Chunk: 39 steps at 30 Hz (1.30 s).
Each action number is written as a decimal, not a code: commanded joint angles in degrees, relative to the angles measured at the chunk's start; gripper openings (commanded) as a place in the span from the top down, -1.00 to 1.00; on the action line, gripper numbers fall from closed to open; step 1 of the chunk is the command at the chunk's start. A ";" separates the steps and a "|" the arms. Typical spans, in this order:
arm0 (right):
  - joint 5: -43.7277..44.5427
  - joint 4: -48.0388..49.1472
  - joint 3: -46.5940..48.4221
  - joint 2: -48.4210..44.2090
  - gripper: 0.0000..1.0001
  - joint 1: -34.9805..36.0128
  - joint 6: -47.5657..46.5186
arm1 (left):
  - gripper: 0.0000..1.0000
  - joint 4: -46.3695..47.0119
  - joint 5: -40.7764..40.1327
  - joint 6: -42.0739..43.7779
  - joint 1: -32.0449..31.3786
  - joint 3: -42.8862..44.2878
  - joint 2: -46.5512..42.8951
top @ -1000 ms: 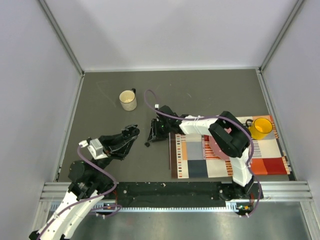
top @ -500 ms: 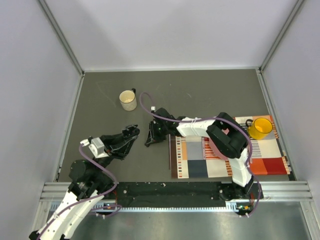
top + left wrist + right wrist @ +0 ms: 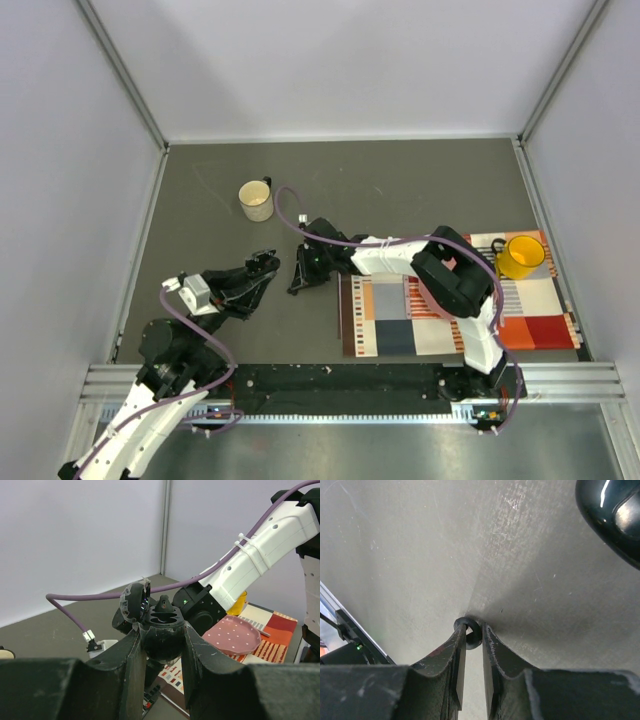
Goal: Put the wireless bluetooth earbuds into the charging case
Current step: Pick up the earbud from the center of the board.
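My left gripper (image 3: 161, 630) is shut on the black charging case (image 3: 162, 642) and holds it above the table, with its lid (image 3: 134, 602) open. A small dark piece (image 3: 164, 605) sits in the case's top; I cannot tell whether it is an earbud. My right gripper (image 3: 474, 626) is shut on one tiny black earbud (image 3: 474, 639), right at the grey table surface. In the top view the right gripper (image 3: 297, 283) is just right of the left gripper (image 3: 262, 270). The other earbuds are not visible.
The larger glossy black oval object (image 3: 615, 515) beyond the right gripper is the charging case. A cream mug (image 3: 256, 201) stands at the back left. A patterned mat (image 3: 390, 330) at the right carries a pink dotted plate (image 3: 232, 634) and a yellow mug (image 3: 521, 256).
My right arm has moved only a little. The left arm has stayed almost still with the case.
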 commanded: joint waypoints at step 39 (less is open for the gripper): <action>0.77 9.30 -8.99 -6.34 0.74 2.33 -1.08 | 1.00 1.53 -1.59 -1.32 -0.15 0.86 -3.85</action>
